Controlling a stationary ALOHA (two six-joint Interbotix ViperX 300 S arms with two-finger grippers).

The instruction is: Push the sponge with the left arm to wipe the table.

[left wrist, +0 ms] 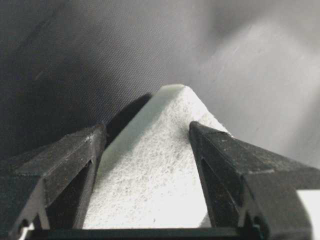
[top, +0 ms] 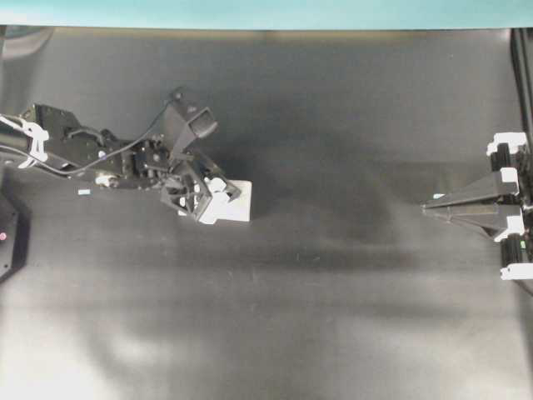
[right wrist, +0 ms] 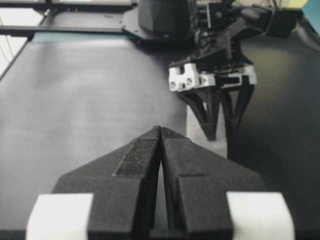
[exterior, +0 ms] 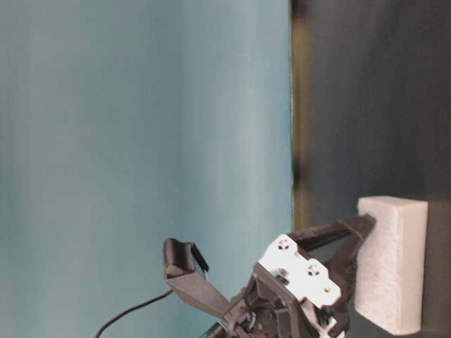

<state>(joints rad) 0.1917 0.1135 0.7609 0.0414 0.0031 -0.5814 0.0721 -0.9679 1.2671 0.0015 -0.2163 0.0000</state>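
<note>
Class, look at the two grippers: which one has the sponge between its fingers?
The left gripper: its spread fingers straddle the white sponge. The right gripper sits closed at the table's far side.

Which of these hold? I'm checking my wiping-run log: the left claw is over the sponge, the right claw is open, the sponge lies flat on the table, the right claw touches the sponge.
1. The left claw is over the sponge: true; its fingers straddle it.
2. The right claw is open: false; its fingers are pressed together.
3. The sponge lies flat on the table: true.
4. The right claw touches the sponge: false; it sits well apart, near the table's edge.
</note>
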